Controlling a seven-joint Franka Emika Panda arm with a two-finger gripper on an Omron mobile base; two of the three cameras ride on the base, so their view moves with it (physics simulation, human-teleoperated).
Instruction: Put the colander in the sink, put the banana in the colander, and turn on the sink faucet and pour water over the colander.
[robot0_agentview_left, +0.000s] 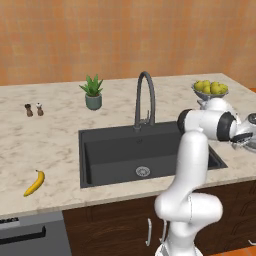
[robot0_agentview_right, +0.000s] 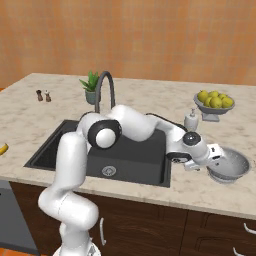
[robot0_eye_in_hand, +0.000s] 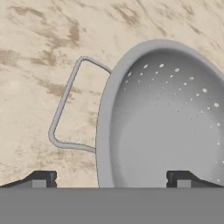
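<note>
The colander (robot0_agentview_right: 231, 166), a silvery bowl dotted with holes, stands on the beige counter right of the black sink (robot0_agentview_right: 142, 152). My gripper (robot0_agentview_right: 214, 159) is open at the colander's left rim. In the hand view the colander (robot0_eye_in_hand: 166, 122) has its rim running between the two fingertips, and its wire side handle (robot0_eye_in_hand: 65, 105) lies over the marble to the left. The gripper (robot0_eye_in_hand: 111, 179) holds nothing. The banana (robot0_agentview_left: 35, 183) lies on the counter left of the sink (robot0_agentview_left: 120, 150), near the front edge. The dark gooseneck faucet (robot0_agentview_left: 145, 95) arches up behind the basin.
A pedestal bowl of yellow-green fruit (robot0_agentview_right: 214, 102) and a soap dispenser (robot0_agentview_right: 191, 120) stand behind the colander. A potted plant (robot0_agentview_left: 92, 92) and two small shakers (robot0_agentview_left: 34, 109) sit at the back left. My arm stretches across the sink.
</note>
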